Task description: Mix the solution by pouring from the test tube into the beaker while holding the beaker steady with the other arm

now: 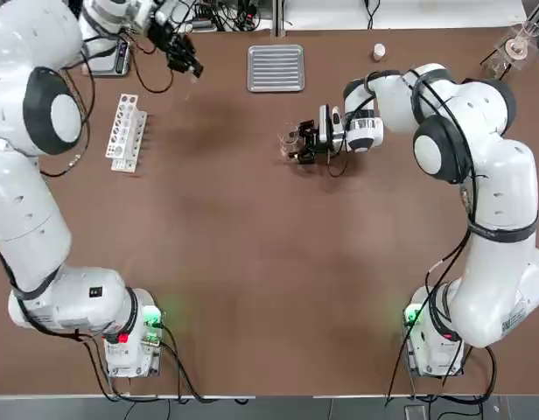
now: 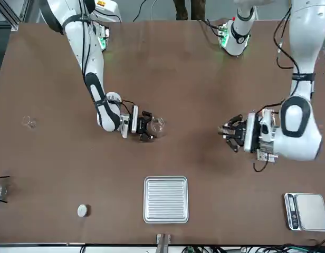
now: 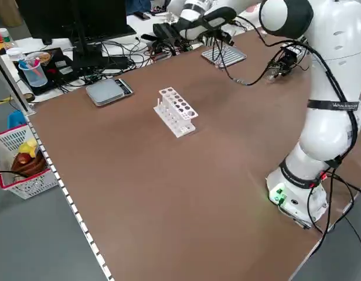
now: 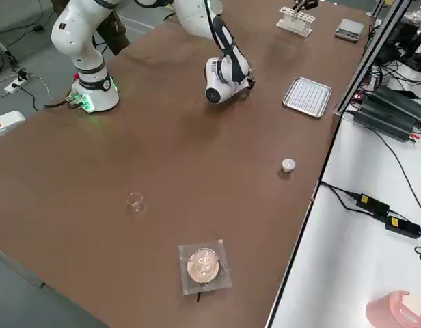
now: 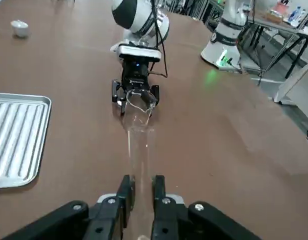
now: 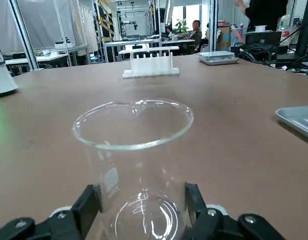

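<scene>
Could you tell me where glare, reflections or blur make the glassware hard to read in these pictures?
Right wrist view: the beaker is sharp, its rim catching highlights; the room behind is softer. Left wrist view: the test tube is nearly see-through against the table. Top view: the beaker barely shows.

White jointed arms (image 1: 479, 227) with black joint rings, black cables, seemingly green-lit bases.

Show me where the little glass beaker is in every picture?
Top: beaker mid-table, below the metal tray.
Front: above the tray.
Left side: not discernible.
Right side: hidden behind the right arm.
Left wrist: ahead, right of the tray.
Right wrist: between the fingers.
Shared landmark: the tray.
</scene>
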Motion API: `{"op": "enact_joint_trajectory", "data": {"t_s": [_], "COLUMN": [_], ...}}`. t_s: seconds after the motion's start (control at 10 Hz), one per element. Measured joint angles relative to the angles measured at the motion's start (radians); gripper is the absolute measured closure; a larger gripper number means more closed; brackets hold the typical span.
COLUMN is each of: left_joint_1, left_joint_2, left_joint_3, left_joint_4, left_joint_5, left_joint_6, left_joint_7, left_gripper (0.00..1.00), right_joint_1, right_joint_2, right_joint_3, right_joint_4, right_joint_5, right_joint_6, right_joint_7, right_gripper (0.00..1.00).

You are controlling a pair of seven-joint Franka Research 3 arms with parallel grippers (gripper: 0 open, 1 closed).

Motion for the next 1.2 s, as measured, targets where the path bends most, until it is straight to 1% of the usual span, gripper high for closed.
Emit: {"op": "enact_joint_trajectory", "data": {"t_s": [0.2,0.4,0.6,0.8,1.0,1.1,1.2], "left_joint_1": [-0.079,-0.16,-0.233,-0.295,-0.359,-0.402,-0.461], "left_joint_2": [-0.001,-0.002,-0.002,-0.002,-0.002,0.0,0.003], "left_joint_3": [0.002,0.005,0.005,0.006,0.007,0.023,0.073], "left_joint_4": [-0.007,-0.029,-0.071,-0.084,-0.092,-0.096,-0.098], "left_joint_5": [0.033,0.075,0.082,0.082,0.098,0.106,0.108], "left_joint_6": [0.094,0.151,0.222,0.243,0.312,0.335,0.344], "left_joint_7": [-0.065,-0.161,-0.211,-0.265,-0.325,-0.35,-0.362], "left_gripper": [0.78,0.78,0.78,0.78,0.78,0.78,0.78], "right_joint_1": [0.0,0.0,0.0,0.0,0.0,0.0,0.0], "right_joint_2": [0.0,0.0,0.0,0.0,0.0,0.0,0.0], "right_joint_3": [0.0,0.0,0.0,-0.001,-0.003,-0.004,-0.005], "right_joint_4": [0.0,0.0,0.0,0.0,0.001,0.001,0.002], "right_joint_5": [0.0,0.0,0.0,0.0,0.0,0.0,0.0], "right_joint_6": [0.0,0.0,0.001,0.001,0.001,0.001,0.002], "right_joint_7": [-0.001,-0.001,-0.001,-0.002,-0.002,-0.002,-0.002], "right_gripper": [0.23,0.23,0.23,0.23,0.23,0.23,0.23]}}
